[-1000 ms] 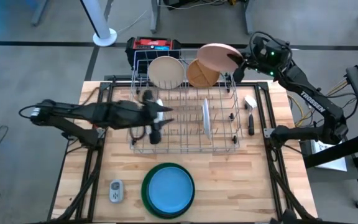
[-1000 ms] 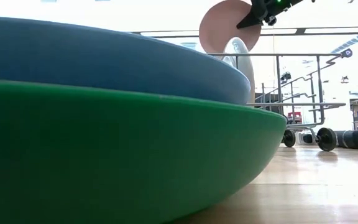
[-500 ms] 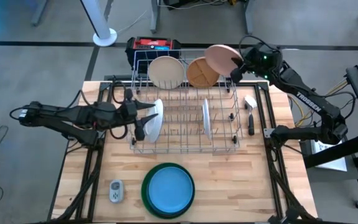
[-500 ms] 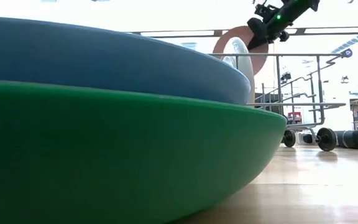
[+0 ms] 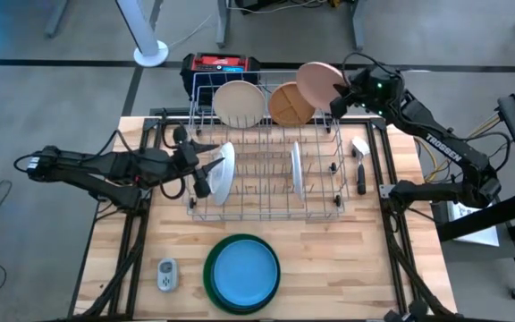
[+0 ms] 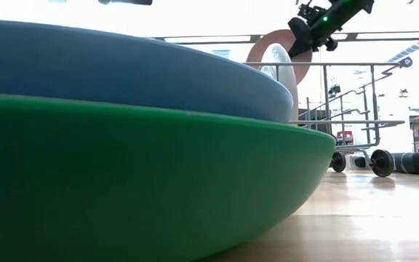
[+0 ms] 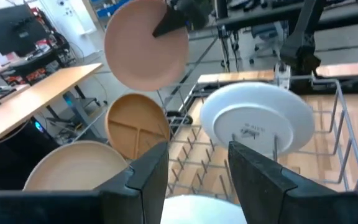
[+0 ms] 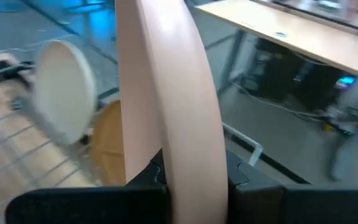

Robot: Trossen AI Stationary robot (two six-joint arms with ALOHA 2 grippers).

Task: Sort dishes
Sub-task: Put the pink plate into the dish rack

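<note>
My right gripper (image 5: 336, 97) is shut on a pink plate (image 5: 316, 82) over the far right corner of the wire rack (image 5: 266, 211), beside a tan plate (image 5: 289, 105) and a cream plate (image 5: 238, 103) that stand on edge in the rack's far row. My left gripper (image 5: 207, 170) is open at the rack's left end, its fingers above a white plate (image 5: 224, 172) that leans there. Whether they touch it, I cannot tell. A second white plate (image 5: 298, 170) stands in the rack's middle. A blue plate (image 5: 241, 273) lies in a green one (image 5: 211, 279) at the near edge. My right gripper pinches the pink plate's rim (image 8: 188, 163) between its two fingers, on the plate's right side. The fingers come level from the table's right. The plate stands on edge in the hold. The low view hides its lower edge (image 6: 262, 45) behind a white plate.
A small grey gadget (image 5: 167, 274) lies left of the stacked plates. A white-and-black utensil (image 5: 360, 165) lies right of the rack. A red and black box (image 5: 220, 64) sits behind the rack. Bare wood shows at the near left and near right.
My left gripper has drawn back toward the table's left edge, out of the rack, and the white plate now shows leaning at the rack's left end. My right gripper has come down with the pink plate, which has turned more upright, close beside the tan plate.
</note>
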